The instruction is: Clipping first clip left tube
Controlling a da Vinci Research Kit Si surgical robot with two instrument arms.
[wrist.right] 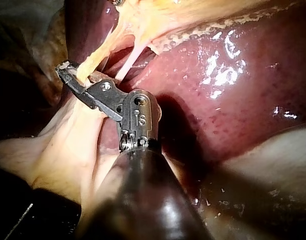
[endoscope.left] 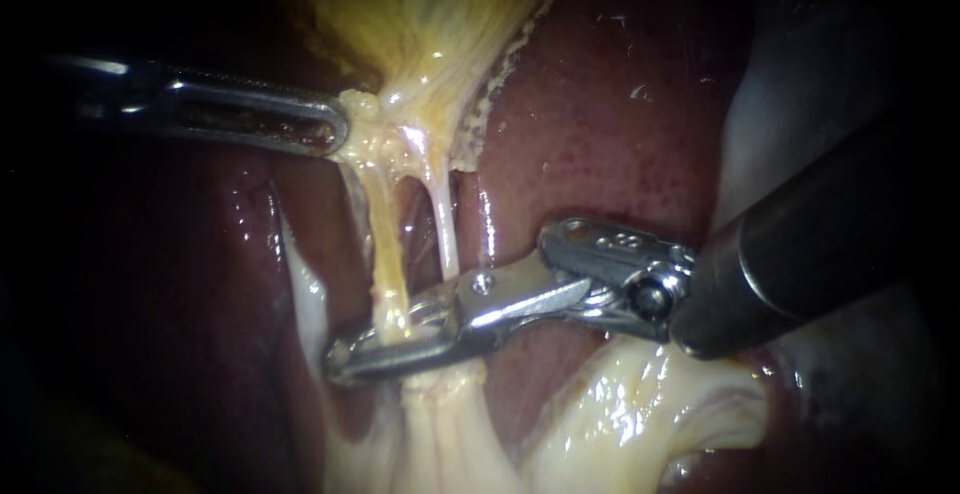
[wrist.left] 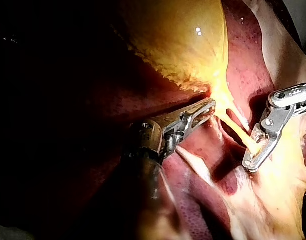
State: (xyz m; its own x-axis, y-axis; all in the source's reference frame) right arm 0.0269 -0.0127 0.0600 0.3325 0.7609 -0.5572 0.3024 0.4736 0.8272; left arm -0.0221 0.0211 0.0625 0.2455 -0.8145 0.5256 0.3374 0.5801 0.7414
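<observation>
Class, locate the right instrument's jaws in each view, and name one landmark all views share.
Endoscope view: right instrument's jaws, low centre, shut on the left tube.
Left wrist view: jaws ahead of the left instrument, across the same tube.
Right wrist view: jaws ahead of their own shaft, gripping that tube.
Shared landmark: the left tube.

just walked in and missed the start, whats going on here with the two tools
The left instrument has its jaws shut on the gallbladder at its narrow lower end, so two tubes stretch taut over the liver. The right instrument reaches in from the other side, and its jaws look shut on the left tube near its lower end. The paler right tube runs beside it. No clip is visible on either tube.
</observation>
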